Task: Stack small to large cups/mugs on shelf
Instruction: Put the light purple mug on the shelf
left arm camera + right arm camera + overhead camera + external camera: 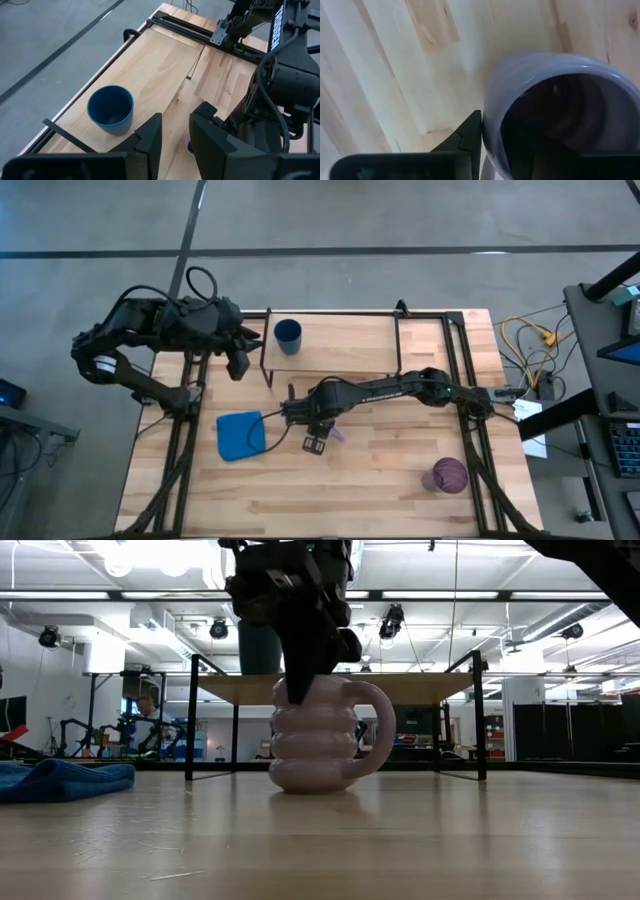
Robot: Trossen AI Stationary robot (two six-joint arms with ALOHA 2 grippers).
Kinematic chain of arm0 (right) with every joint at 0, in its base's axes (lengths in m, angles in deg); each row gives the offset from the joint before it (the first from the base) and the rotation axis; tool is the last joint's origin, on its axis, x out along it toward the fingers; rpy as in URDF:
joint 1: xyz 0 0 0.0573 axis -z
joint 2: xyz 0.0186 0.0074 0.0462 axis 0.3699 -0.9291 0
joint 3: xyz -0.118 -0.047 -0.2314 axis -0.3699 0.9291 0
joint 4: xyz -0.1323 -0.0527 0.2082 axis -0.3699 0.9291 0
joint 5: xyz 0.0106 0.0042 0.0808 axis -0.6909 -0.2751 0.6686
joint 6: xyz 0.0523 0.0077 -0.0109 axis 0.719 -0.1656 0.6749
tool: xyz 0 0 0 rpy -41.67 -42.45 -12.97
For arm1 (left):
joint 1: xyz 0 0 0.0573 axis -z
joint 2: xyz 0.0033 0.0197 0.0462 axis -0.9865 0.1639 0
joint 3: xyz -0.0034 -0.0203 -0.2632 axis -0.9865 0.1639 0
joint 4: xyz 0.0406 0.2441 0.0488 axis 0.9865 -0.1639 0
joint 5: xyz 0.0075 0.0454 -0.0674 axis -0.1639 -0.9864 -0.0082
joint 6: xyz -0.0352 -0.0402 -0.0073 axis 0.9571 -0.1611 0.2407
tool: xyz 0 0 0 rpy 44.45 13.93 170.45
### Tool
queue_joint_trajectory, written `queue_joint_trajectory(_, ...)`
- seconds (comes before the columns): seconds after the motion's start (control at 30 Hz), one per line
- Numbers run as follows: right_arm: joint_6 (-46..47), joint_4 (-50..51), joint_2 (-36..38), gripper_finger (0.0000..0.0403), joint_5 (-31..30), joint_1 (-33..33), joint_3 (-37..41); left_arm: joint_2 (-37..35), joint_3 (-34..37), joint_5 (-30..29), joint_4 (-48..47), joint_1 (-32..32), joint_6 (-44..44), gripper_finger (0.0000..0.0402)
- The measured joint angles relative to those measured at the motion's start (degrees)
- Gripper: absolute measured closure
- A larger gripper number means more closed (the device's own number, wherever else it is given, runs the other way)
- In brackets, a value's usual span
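The pale lavender ribbed mug [315,735] stands upright on the tabletop in front of the shelf [340,345], its handle [380,725] toward the table's right. My right gripper [318,428] comes down on its rim and is shut on it. The small dark blue cup [288,335] stands on the shelf's left part and also shows in the left wrist view [111,110]. The dark purple tumbler [450,475] stands at the table's near right. My left gripper [175,140] is open and empty beside the shelf's left end. My right gripper holds the mug's wall at the rim [492,107], on the near side. One finger [467,137] is outside the wall and the other is inside the hollow. The fingers come from above, pointing down. The mug stands upright with its base [310,780] on the table.
A crumpled blue cloth [240,435] lies on the table left of the mug. The shelf's black wire legs [190,720] stand behind the mug. Black frame rails run along both table sides. Bare tabletop lies between the mug and the tumbler.
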State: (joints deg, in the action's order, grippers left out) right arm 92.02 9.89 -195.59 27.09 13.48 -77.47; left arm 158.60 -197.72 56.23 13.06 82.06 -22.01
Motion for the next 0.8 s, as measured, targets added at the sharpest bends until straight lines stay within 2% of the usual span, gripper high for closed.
queue_joint_trajectory(0.17, -1.10, 0.41, -0.06, 0.0380, 0.42, 0.00, -0.78, 0.02, 0.00, -0.01, 0.04, 0.00, -0.01, 0.0318)
queue_joint_trajectory(0.33, -1.77, 1.52, -0.17, 0.0380, 2.63, -0.19, -3.13, 0.02, 0.00, -0.07, 0.12, 0.00, -1.82, 0.0318)
queue_joint_trajectory(0.5, -1.86, 9.50, -0.06, 0.0380, 3.94, -1.28, -8.20, 0.02, 0.01, -0.45, 0.13, 0.00, -2.51, 0.0318)
queue_joint_trajectory(0.63, -1.75, 11.63, 4.20, 0.0381, 5.64, -2.24, -7.39, 0.02, 0.10, -1.77, 0.07, 0.02, -2.54, 0.0318)
queue_joint_trajectory(0.8, 0.87, 13.55, 9.71, 0.0381, 3.06, -3.21, -7.85, 0.02, 0.10, -1.85, 0.04, 0.02, -2.54, 0.0318)
